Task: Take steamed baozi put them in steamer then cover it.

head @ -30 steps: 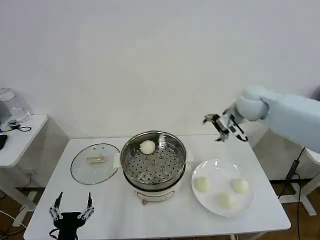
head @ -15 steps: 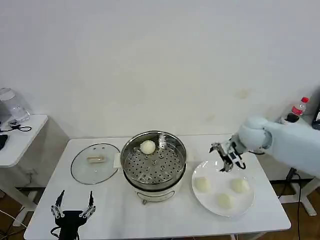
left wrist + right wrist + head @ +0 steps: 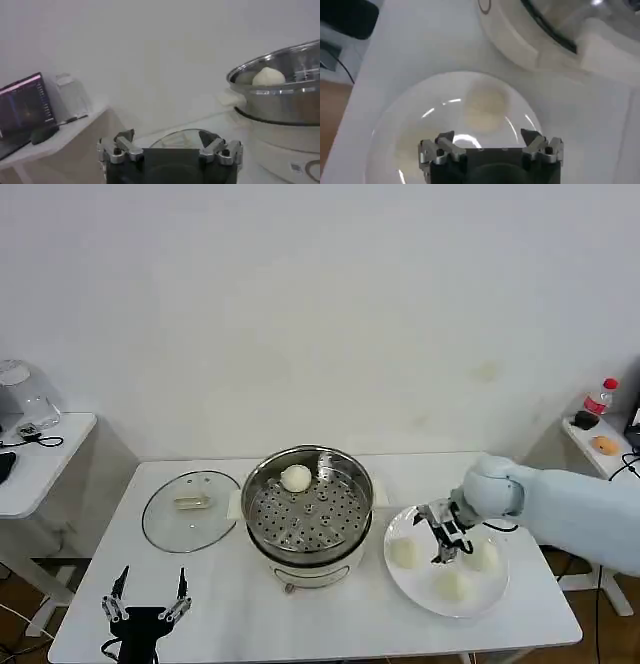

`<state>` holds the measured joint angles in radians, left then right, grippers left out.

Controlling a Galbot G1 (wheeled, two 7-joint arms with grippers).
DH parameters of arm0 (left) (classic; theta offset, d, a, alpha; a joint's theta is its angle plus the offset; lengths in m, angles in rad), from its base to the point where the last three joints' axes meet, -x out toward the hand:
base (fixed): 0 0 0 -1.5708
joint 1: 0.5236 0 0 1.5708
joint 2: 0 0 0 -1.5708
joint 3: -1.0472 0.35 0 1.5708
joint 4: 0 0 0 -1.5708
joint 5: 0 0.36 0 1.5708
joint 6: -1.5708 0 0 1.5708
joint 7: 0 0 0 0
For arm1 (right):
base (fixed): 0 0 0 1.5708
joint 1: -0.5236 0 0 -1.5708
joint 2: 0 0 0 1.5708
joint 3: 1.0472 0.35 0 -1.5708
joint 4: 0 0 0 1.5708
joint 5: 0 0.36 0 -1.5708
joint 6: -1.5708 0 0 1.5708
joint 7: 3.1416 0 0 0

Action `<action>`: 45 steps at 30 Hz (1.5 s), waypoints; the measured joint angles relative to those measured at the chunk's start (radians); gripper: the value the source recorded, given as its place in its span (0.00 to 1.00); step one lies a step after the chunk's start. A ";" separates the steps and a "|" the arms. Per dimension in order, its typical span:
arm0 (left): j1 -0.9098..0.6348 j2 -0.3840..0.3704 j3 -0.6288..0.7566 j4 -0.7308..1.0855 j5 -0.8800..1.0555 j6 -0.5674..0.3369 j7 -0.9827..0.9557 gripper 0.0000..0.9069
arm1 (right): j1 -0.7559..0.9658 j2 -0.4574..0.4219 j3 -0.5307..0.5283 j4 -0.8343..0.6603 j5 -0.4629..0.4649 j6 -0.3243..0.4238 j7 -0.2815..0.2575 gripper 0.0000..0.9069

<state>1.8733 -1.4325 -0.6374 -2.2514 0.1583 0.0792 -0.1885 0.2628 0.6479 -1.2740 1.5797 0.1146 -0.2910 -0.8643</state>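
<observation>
Your right end effector (image 3: 441, 534) hangs fingers apart over the flat white plate (image 3: 440, 599) holding three small cream-white steamed buns (image 3: 404, 553), one bun (image 3: 295, 478) sits in the shiny steel steamer (image 3: 306, 512), and your left end effector (image 3: 146, 604) waits spread at the white table (image 3: 230, 614) edge.

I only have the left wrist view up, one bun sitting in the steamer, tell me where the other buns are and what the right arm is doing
Observer: Three baozi lie on a white plate at the steamer's right.
Operator: And the right arm?
Observer: The right gripper hovers over that plate, fingers open, holding nothing.
Operator: Which bun is it lined up on?
Observer: In the right wrist view one bun lies just ahead of its open fingers.
Operator: Is the lid on?
Observer: No, the cover lies flat on the table at the steamer's left.
</observation>
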 measured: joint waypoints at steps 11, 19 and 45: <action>-0.007 -0.003 0.002 0.015 0.000 -0.002 0.000 1.00 | -0.069 0.053 0.044 -0.064 -0.017 -0.011 0.003 1.00; -0.008 -0.004 0.003 0.018 0.001 -0.004 0.001 1.00 | -0.108 0.084 0.074 -0.100 -0.030 -0.017 0.007 0.94; -0.007 -0.004 0.011 0.004 0.002 -0.001 -0.001 1.00 | -0.052 0.040 0.106 -0.074 -0.031 -0.009 -0.050 0.60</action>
<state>1.8662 -1.4365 -0.6268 -2.2475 0.1604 0.0786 -0.1896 0.2108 0.6877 -1.1677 1.5056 0.0836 -0.2999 -0.9143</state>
